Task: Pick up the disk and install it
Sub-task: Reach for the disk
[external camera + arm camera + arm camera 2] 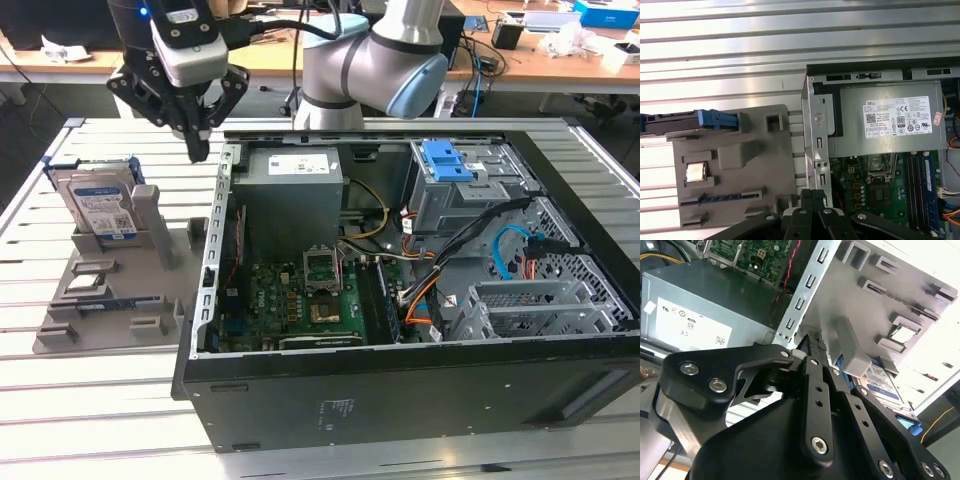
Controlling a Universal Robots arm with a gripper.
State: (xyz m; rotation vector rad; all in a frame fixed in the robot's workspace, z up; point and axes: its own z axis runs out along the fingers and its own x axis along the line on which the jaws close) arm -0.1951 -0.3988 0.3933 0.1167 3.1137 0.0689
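We see the gripper [198, 150] hanging above the table [100, 420], just outside the open computer case [400, 400], beside the case's metal side wall on the exterior view's left. It is close to the corner of the case where the grey power-supply box [290, 190] sits. Its jaws are drawn together, fingertip against fingertip, with nothing between them, and both wrist views show the same.

The disk [100, 205] is outside the case, well apart from that same side wall. It stands upright on its edge in a slot of the grey fixture tray [110, 300], which lies on the table against the case. Its white-and-blue label faces the exterior camera and its blue carrier frames it. The gripper hangs between the disk and the case, nearer the case, touching neither.

Inside the case we see the green motherboard [300, 300] below the power-supply box. A blue plastic latch [447, 160] sits on the drive cage towards the case's far side.
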